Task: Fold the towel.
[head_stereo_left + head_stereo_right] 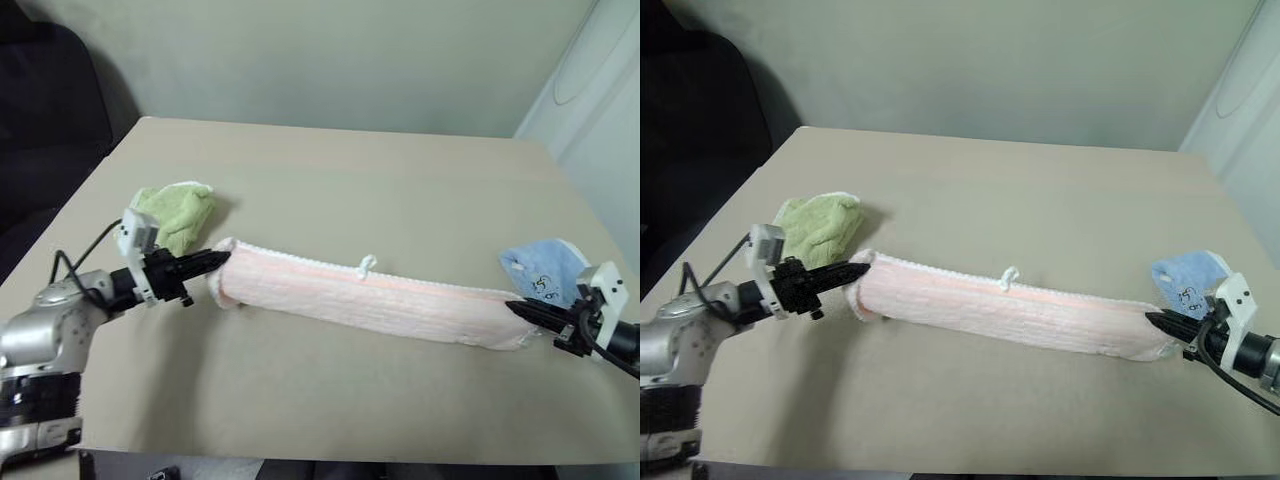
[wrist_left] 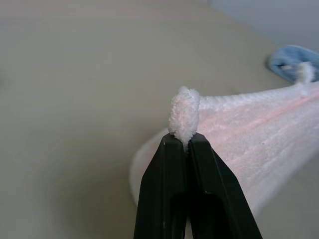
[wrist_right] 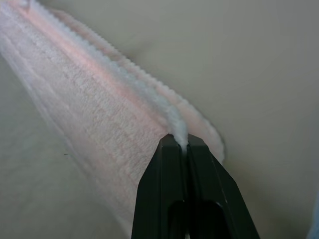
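A: Where did the towel lie?
B: Stretched across the middle of the tan table, a long pale pink band, folded lengthwise, white trim and a small loop tag along its far edge. A pale wall stood behind the table.
A: And the pincers?
B: The left gripper was clamped tight on one end, the right gripper on the other.
A: Anything nearby?
B: A green cloth lay by the left end, a blue cloth by the right.

My left gripper has its fingers pinched tight on a corner of the pink towel, which stretches away over the desk toward a blue cloth.
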`<state>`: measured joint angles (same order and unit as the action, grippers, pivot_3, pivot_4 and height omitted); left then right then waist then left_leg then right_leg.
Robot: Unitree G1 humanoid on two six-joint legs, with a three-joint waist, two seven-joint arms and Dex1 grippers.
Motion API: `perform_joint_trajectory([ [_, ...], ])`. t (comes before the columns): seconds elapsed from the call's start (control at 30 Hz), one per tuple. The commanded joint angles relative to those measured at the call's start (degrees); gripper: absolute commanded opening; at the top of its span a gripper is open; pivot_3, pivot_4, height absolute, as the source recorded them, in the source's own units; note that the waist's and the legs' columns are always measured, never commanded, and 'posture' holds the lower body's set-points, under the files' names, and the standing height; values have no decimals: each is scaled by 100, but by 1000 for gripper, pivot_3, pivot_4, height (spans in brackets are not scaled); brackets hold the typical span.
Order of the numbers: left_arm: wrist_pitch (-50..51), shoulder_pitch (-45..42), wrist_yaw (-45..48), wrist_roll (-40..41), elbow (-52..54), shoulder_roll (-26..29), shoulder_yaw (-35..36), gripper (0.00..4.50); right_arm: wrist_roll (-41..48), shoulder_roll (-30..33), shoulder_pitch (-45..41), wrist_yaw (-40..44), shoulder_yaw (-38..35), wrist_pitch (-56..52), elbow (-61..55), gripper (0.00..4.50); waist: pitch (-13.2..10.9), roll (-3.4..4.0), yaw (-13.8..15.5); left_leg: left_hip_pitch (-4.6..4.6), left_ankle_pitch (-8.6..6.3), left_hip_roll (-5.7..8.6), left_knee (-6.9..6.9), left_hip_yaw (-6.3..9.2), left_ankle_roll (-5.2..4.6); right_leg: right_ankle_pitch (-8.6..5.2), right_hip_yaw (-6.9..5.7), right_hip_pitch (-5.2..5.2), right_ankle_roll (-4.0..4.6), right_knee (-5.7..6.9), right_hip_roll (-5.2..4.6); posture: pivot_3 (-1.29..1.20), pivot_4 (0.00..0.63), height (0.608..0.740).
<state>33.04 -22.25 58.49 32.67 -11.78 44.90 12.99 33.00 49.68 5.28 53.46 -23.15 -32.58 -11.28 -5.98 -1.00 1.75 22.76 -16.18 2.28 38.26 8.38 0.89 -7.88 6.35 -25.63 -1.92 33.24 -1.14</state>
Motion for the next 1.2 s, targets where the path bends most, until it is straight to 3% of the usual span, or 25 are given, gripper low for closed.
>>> perform_joint_trajectory([
  [0.03, -511, -277, -158, -437, -468, -31, -71, 0, -390, 6, -155, -261, 62, 226, 329, 36, 0, -1, -5, -4, 6, -1, 0, -1, -10, 6, -1, 3, -5, -1, -1, 0, 150, 740],
  [0.3, -966, -795, -175, -956, -1307, -335, -545, 0, -811, -110, -440, -480, 518, 468, 822, 36, -1, 0, -4, -32, 7, -3, -1, -1, -21, 8, -5, 28, -28, -4, 0, 0, 150, 740],
  [0.6, -1096, -922, -58, -1224, -1542, -391, -766, 0, -1037, -207, -742, -581, 769, 622, 1205, 36, -1, 0, -1, -37, 7, -3, -1, 0, -19, 8, -4, 34, -33, -4, 0, 0, 150, 740],
  [0.7, -1093, -920, 3, -1250, -1544, -395, -781, 693, -1039, -220, -782, -560, 811, 576, 1246, 0, -1, 0, 0, -38, 6, -3, -1, 0, -19, 7, -5, 34, -35, -4, 1, 0, 150, 740],
  [0.77, -1093, -898, 43, -1260, -1514, -396, -788, 1433, -1037, -235, -795, -533, 823, 551, 1265, 0, -1, 0, 6, -38, 6, -3, -1, 1, -20, 7, -5, 35, -35, -5, 0, 0, 150, 740],
  [0.87, -1069, -892, 49, -1264, -1512, -405, -783, 2538, -999, -256, -790, -473, 833, 495, 1257, 680, -2, 0, 5, -38, 6, -2, -1, 0, -19, 7, -5, 36, -35, -5, 0, 0, 150, 740],
  [1.03, -966, -850, 52, -1202, -1446, -434, -742, 4418, -969, -287, -739, -484, 780, 460, 1193, 2411, -2, 1, 3, -38, 5, -3, -1, 0, -17, 7, -5, 36, -35, -5, 0, 0, 150, 740],
  [1.2, -887, -797, 46, -1153, -1412, -421, -680, 4500, -868, -329, -701, -525, 649, 396, 1064, 4099, -2, 1, 3, -38, 4, -3, -2, 0, -17, 6, -5, 36, -36, -5, 0, 0, 150, 740],
])
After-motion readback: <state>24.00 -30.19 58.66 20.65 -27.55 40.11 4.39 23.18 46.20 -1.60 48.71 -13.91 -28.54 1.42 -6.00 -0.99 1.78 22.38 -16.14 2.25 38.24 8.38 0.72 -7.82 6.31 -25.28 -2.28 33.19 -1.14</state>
